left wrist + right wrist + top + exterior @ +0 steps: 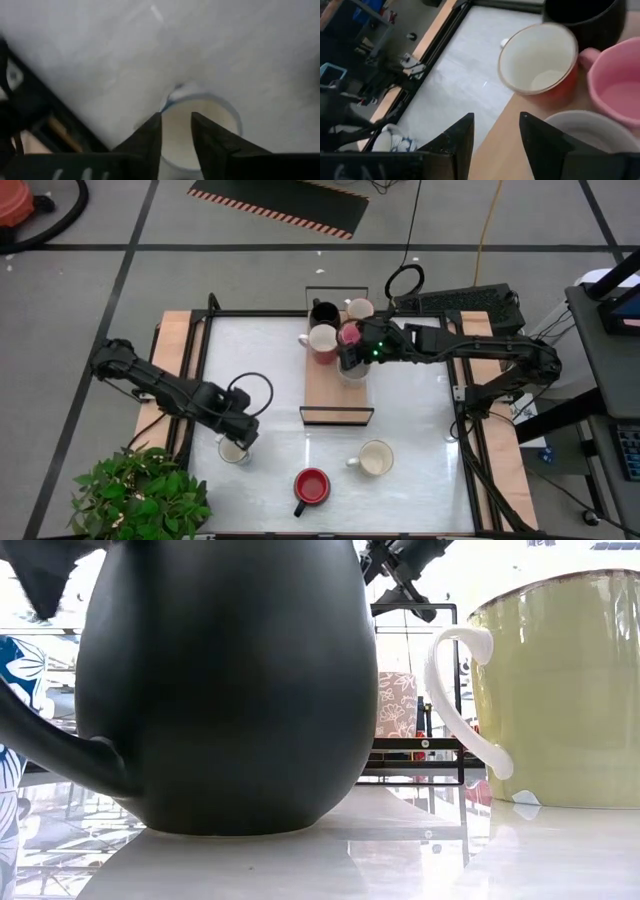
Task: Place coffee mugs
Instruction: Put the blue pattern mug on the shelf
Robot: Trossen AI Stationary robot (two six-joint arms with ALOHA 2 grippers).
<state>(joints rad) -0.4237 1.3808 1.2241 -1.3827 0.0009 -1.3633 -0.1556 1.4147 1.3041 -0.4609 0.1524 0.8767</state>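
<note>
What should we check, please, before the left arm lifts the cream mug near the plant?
1. Left hand over the cream mug: ok.
2. Fingers straddling the mug's rim: cannot tell.
3. Grip closed on the mug: not ok.
4. Tray has bare wood at its near end: ok.
5. Right hand sits over the tray among the mugs there, out of the way: ok.
6. Red mug stands clear of the left hand: ok.

White table (420, 430), tray (335, 385) (wooden), eight mugs (376, 458)
</note>
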